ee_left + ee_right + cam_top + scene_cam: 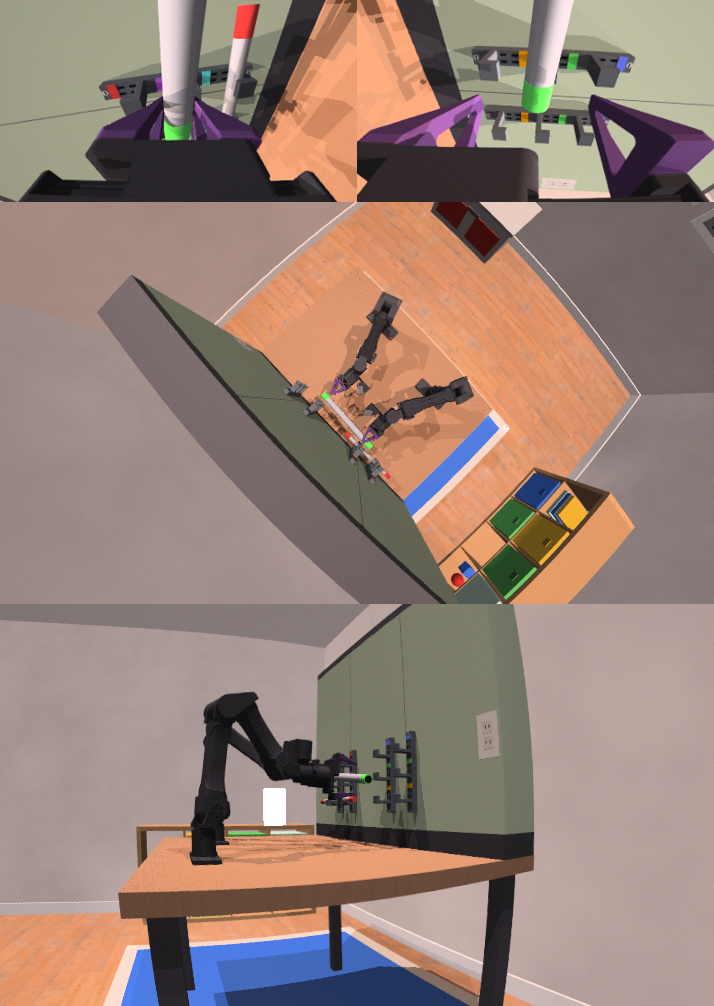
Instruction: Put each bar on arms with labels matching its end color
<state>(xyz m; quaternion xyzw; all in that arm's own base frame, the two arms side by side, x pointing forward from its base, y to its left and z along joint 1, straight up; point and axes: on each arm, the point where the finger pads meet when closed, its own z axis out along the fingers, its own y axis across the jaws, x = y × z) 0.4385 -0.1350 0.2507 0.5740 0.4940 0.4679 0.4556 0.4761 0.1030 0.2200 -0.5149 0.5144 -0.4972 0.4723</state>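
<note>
awaits both placements, with green-ended bar [345, 418] [350, 777] [182, 59] [548, 41] clamped in left pincer [366, 439] [178, 101], right pincer [331, 393] [355, 778] [536, 96] apart, red-ended bar [354, 441] [337, 800] [236, 59] on teal-labelled arms [247, 87].

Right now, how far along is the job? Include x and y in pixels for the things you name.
Nothing looks done. The left end effector [366, 439] [178, 101] holds the green-ended bar [345, 417] [352, 777] [182, 54] [546, 45]; the right end effector [330, 393] [535, 100] is open. Remaining: that bar to green labels [388, 765] [572, 60], red-ended bar [369, 457] [352, 799] [236, 59] from teal-labelled arms to red labels [113, 91], both robot arms withdrawn.

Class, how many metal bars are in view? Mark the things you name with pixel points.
2: the green-ended bar [345, 418] [351, 777] [181, 59] [548, 45], gripped by the left hand [366, 440] [178, 101]; the red-ended bar [369, 457] [353, 799] [238, 54], on the lowest arms [247, 87] of a rack [374, 469] [354, 807] [126, 90].
</note>
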